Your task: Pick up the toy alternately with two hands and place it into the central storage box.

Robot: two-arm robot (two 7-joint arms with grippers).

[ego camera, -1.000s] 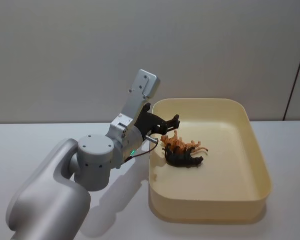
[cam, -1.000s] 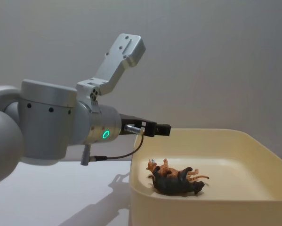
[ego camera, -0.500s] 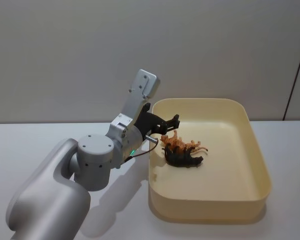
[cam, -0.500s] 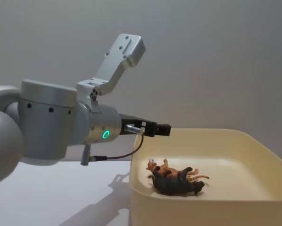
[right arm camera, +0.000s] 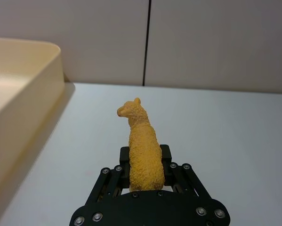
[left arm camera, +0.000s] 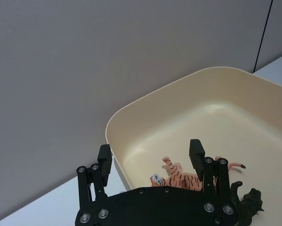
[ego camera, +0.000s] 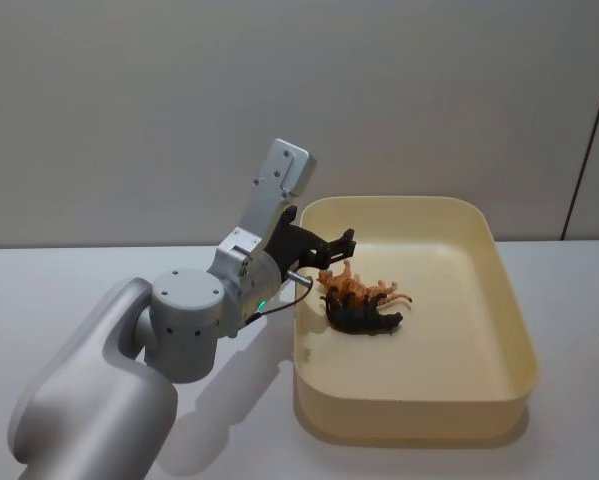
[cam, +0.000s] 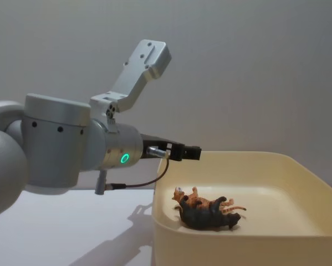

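Toy tiger [ego camera: 357, 286] and a dark animal figure [ego camera: 364, 317] lie inside the central storage box [ego camera: 419, 412], below the spread-fingered, empty left gripper [left arm camera: 150, 160]. From its wrist camera, the right gripper [right arm camera: 144, 167] clamps a yellow alpaca figure [right arm camera: 141, 143] over the table [right arm camera: 225, 136] beside the box.

cream-yellow storage box [ego camera: 514, 330], orange tiger toy [left arm camera: 188, 180] with black stripes (pale pinkish tail), dark brown-black animal figure [ego camera: 364, 318] next to it, golden-yellow woolly alpaca toy [right arm camera: 143, 148], black left gripper [left arm camera: 150, 162], black right gripper [right arm camera: 148, 181], silver-grey arm [cam: 71, 147] with green glowing ring, white table [right arm camera: 225, 136]
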